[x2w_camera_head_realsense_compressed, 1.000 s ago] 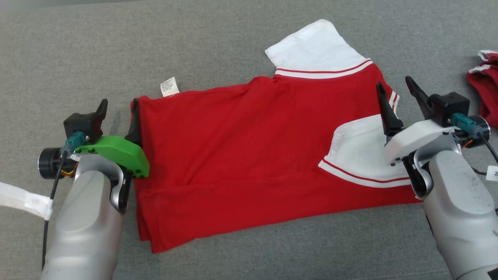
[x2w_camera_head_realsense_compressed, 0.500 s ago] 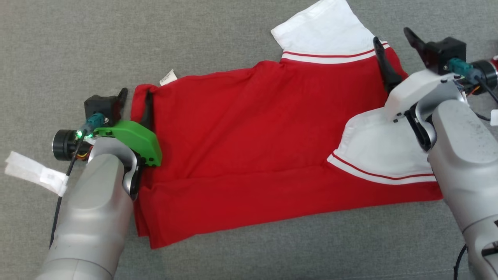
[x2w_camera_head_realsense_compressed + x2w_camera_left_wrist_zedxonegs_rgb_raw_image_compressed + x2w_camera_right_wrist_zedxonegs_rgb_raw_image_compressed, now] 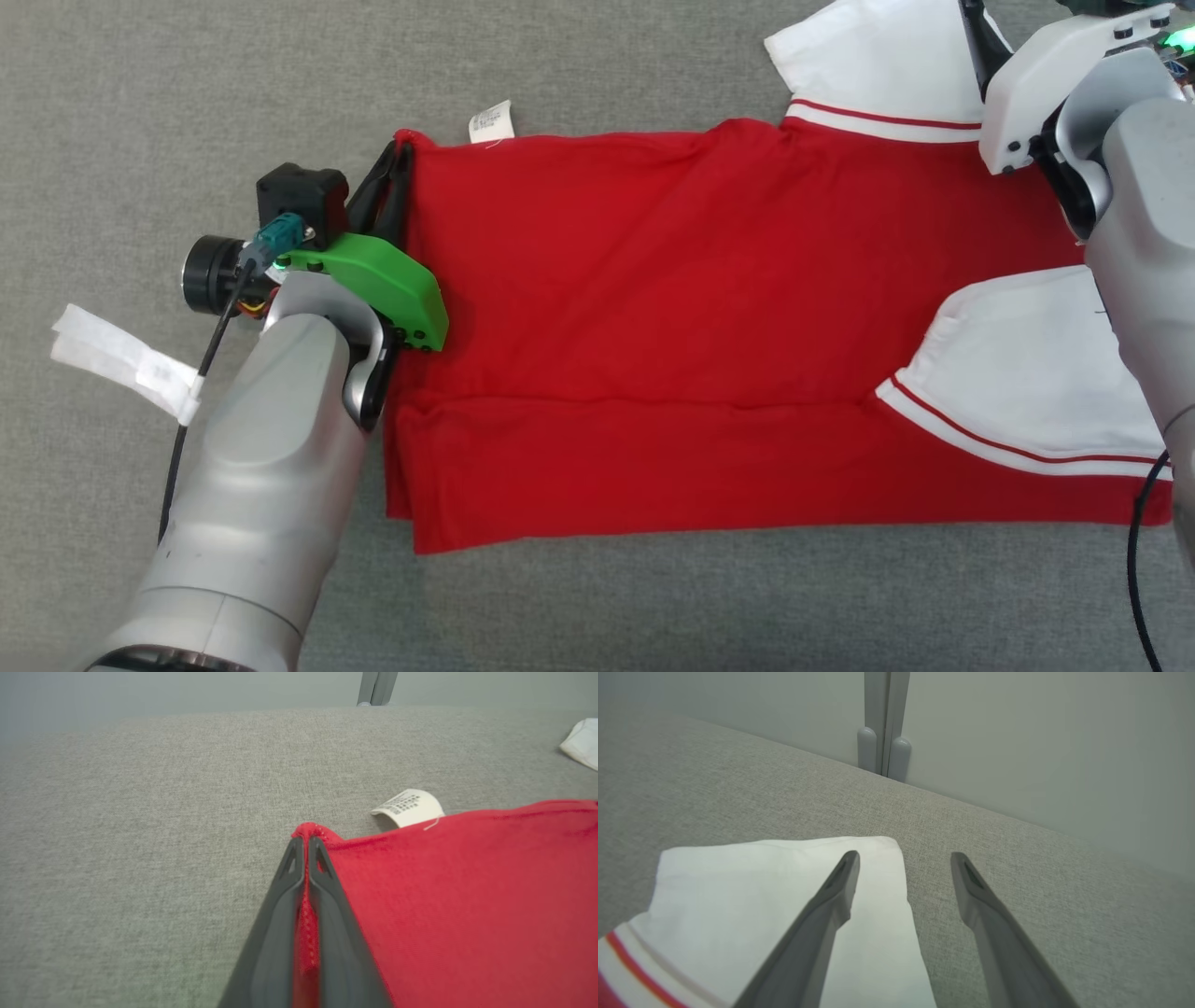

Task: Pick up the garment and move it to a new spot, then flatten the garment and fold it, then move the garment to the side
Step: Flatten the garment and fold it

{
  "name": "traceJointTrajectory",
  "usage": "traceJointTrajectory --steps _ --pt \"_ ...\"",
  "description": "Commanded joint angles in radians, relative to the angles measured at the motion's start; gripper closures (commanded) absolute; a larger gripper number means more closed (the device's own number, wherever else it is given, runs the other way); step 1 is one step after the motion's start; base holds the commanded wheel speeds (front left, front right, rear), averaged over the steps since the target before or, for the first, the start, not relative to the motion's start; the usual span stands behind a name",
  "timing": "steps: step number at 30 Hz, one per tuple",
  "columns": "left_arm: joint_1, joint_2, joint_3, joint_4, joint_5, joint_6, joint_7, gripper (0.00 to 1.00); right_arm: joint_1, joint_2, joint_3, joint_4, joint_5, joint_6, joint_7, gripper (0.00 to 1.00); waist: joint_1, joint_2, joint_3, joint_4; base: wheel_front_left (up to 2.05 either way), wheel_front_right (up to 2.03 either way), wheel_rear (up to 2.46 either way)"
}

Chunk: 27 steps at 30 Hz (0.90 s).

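Note:
The garment [image 3: 653,308], a red shirt with white sleeves, lies folded lengthwise on the grey surface. At its left end my left gripper [image 3: 397,163] is shut on the far corner of the red hem. The left wrist view shows the left gripper [image 3: 307,847] with red cloth pinched between its two dark fingers. My right gripper [image 3: 903,858] stands open above the outer edge of the far white sleeve [image 3: 784,896], one finger over the sleeve and one over the bare surface. Its white wrist housing [image 3: 1046,84] sits at the upper right of the head view.
A white care label [image 3: 491,121] sticks out from the garment's far edge near the left gripper. A white tape tag [image 3: 121,364] hangs on the left arm's cable. The grey surface [image 3: 187,93] ends at a pale wall with a grey post [image 3: 882,723].
My left gripper has shut on the hem corner. The right gripper has moved from the near sleeve up to the far sleeve, still open. The head camera has shifted.

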State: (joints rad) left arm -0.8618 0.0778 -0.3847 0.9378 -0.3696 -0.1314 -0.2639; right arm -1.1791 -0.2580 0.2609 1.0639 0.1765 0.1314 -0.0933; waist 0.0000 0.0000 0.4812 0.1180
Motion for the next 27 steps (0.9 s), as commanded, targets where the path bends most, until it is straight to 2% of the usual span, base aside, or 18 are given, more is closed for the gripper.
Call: traceJointTrajectory --steps 1,12,14,15,16,17,27 --pt "-0.013 -0.001 -0.003 -0.011 -0.006 0.001 0.001 1.00 -0.025 -0.007 0.002 0.022 0.003 -0.002 0.009 0.00 0.0000 0.0000 0.031 0.042 0.00 0.00 0.00" --pt "-0.009 -0.012 -0.015 -0.070 -0.015 0.002 0.000 1.00 -0.115 -0.019 -0.024 0.172 -0.018 -0.002 0.070 0.00 0.0000 0.0000 0.062 0.088 0.00 0.00 0.00" --pt "-0.007 -0.013 -0.016 -0.077 -0.016 0.002 0.000 1.00 -0.117 -0.016 -0.023 0.184 -0.026 -0.002 0.073 0.13 0.0000 0.0000 0.065 0.089 0.00 0.00 0.00" --pt "-0.007 -0.013 -0.015 -0.079 -0.016 0.002 0.000 1.00 -0.119 -0.015 -0.025 0.189 -0.029 -0.002 0.071 0.54 0.0000 0.0000 0.067 0.089 0.00 0.00 0.00" --pt "-0.007 -0.014 -0.015 -0.081 -0.015 0.002 0.000 1.00 -0.121 -0.015 -0.024 0.192 -0.033 -0.002 0.066 0.60 0.0000 0.0000 0.068 0.089 0.00 0.00 0.00" --pt "-0.007 -0.013 -0.012 -0.083 -0.014 0.002 0.000 1.00 -0.123 -0.014 -0.025 0.196 -0.037 -0.002 0.065 1.00 0.0000 0.0000 0.068 0.088 0.00 0.00 0.00" --pt "0.028 0.001 0.073 -0.158 0.031 0.012 0.000 1.00 -0.139 -0.032 -0.116 0.178 -0.072 -0.002 -0.146 1.00 0.0000 0.0000 0.043 0.062 0.00 0.00 0.00"
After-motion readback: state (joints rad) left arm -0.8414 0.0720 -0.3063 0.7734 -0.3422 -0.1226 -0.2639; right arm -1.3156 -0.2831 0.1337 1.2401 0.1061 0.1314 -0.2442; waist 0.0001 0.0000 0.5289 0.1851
